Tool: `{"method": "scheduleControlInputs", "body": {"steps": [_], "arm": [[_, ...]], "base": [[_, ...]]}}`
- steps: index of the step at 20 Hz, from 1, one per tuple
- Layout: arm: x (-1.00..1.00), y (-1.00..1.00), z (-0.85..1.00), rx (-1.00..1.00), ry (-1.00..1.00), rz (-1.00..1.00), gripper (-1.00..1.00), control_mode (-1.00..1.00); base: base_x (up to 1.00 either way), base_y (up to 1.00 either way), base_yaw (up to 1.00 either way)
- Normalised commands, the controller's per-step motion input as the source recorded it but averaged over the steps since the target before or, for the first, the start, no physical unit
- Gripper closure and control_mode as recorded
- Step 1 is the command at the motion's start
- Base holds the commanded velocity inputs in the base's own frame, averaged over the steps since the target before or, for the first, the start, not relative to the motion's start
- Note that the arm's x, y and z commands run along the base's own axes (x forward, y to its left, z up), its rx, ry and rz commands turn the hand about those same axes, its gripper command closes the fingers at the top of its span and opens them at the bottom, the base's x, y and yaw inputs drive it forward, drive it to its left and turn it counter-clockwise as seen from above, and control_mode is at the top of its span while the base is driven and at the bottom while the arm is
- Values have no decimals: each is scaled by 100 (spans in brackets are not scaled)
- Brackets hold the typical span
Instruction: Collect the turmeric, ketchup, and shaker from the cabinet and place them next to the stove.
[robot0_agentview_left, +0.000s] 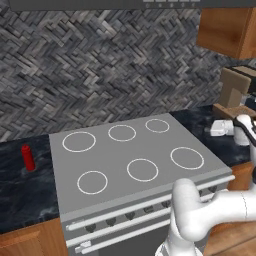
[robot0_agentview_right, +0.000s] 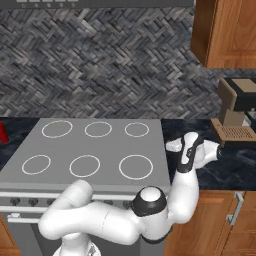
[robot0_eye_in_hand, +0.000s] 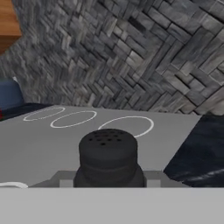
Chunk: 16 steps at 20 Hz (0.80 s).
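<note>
The hand view has the dark shaker (robot0_eye_in_hand: 108, 153), with its holed rounded top, standing upright between the fingers of my gripper (robot0_eye_in_hand: 108, 177), which is shut on it. My gripper (robot0_agentview_left: 218, 128) (robot0_agentview_right: 172, 145) hangs low over the dark counter just right of the stove (robot0_agentview_left: 125, 150) (robot0_agentview_right: 100, 150) (robot0_eye_in_hand: 39, 148). The red ketchup (robot0_agentview_left: 28, 157) (robot0_agentview_right: 2, 132) stands on the counter left of the stove. A wooden wall cabinet (robot0_agentview_left: 227, 30) (robot0_agentview_right: 225, 32) hangs at the upper right. The turmeric is out of view.
A brown coffee machine (robot0_agentview_left: 235, 87) (robot0_agentview_right: 237, 107) stands on the counter right of my gripper. Base cupboards with silver handles (robot0_agentview_right: 235, 210) sit below the counter. A blue object (robot0_eye_in_hand: 8, 94) lies beyond the stove's far side.
</note>
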Motion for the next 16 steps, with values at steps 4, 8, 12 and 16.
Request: {"method": "scheduleControlInputs", "body": {"steps": [4, 8, 12, 16], "arm": [[0, 8, -42, 0, -9, 1, -100, -100], [12, -4, -1, 1, -10, 0, -100, -100], [1, -1, 12, 0, -6, 0, -100, -100], [0, 0, 48, 0, 0, 0, -100, -100]], "base": [[0, 0, 0], [0, 0, 0], [0, 0, 0], [0, 0, 0]]}}
